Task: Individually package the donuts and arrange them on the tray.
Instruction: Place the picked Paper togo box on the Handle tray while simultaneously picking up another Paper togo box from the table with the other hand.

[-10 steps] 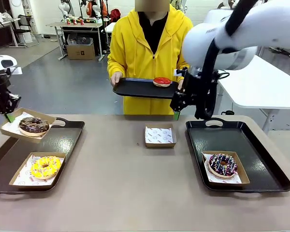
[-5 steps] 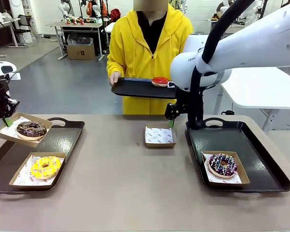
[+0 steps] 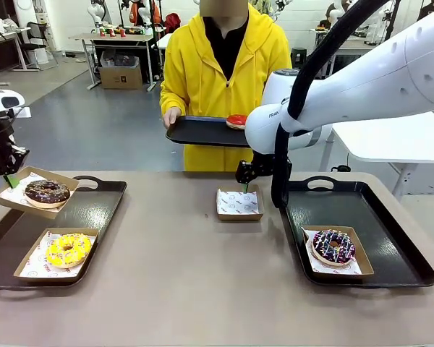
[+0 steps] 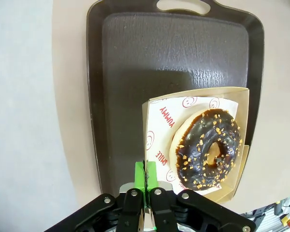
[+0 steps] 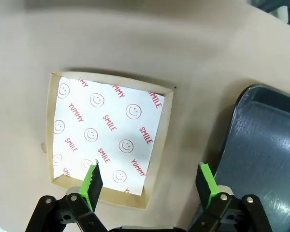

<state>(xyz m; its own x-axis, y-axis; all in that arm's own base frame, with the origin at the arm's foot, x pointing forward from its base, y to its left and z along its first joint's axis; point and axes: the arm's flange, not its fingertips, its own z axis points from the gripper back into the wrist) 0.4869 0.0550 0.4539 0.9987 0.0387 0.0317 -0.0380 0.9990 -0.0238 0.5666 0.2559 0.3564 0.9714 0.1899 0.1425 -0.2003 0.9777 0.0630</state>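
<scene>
My left gripper (image 3: 11, 178) (image 4: 146, 170) is shut on the edge of a paper-lined box (image 3: 18, 194) (image 4: 157, 108) that holds the chocolate donut (image 3: 47, 192) (image 4: 206, 154), tilted above the far end of the left tray (image 3: 94, 210) (image 4: 174, 72). The yellow donut (image 3: 67, 250) lies boxed at that tray's near end. My right gripper (image 3: 247, 184) (image 5: 150, 180) hangs open just over the empty box (image 3: 239, 203) (image 5: 106, 135) at mid-table. The purple donut (image 3: 333, 246) sits boxed on the right tray (image 3: 390, 238) (image 5: 266, 154). The red donut (image 3: 237, 121) rests on a tray (image 3: 199, 131) held by the person.
The person in a yellow hooded jacket (image 3: 202, 65) stands at the far edge and holds the small tray with both hands. Bare tabletop (image 3: 181, 289) lies between the two trays in front of the empty box. A white table (image 3: 398, 130) stands behind on the right.
My right arm has swung left and down from beside the person's tray to just over the empty box. The left gripper lowered its boxed chocolate donut slightly, then held still.
</scene>
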